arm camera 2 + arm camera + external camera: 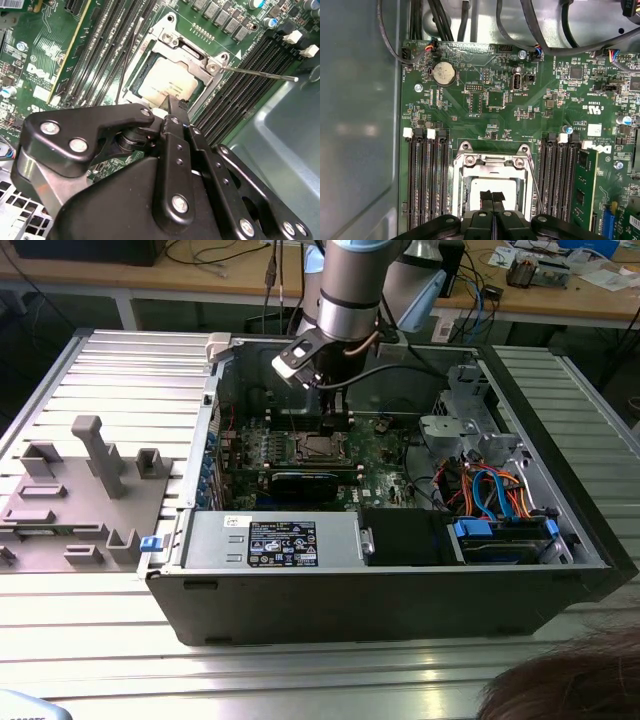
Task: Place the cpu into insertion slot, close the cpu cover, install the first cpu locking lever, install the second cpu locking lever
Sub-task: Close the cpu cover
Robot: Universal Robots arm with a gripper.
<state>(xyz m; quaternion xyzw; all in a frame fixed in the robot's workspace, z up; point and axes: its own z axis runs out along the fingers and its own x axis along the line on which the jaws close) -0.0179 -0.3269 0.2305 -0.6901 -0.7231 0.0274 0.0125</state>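
Note:
The cpu [167, 82] lies flat in the insertion slot [320, 447] on the green board. Its dull silver top shows through the window of the cpu cover [192, 52], which lies down over it. My gripper [172, 102] is shut with nothing between its fingers. Its tips rest at the edge of the cover's window, right over the chip [510, 186]. A thin metal locking lever [260, 73] sticks out sideways from a corner of the socket, and it runs along the socket's side [536, 187] in the first wrist view. In the exterior view the gripper [335, 420] hangs just above the socket.
Long black memory slots [427, 180] flank the socket on both sides. A black graphics card [305, 485] lies just in front of it. A drive cage with coloured cables [500, 490] fills the case's right. A grey fixture [90, 470] stands on the table, and a person's hair [570, 685] shows in the bottom right corner of the exterior view.

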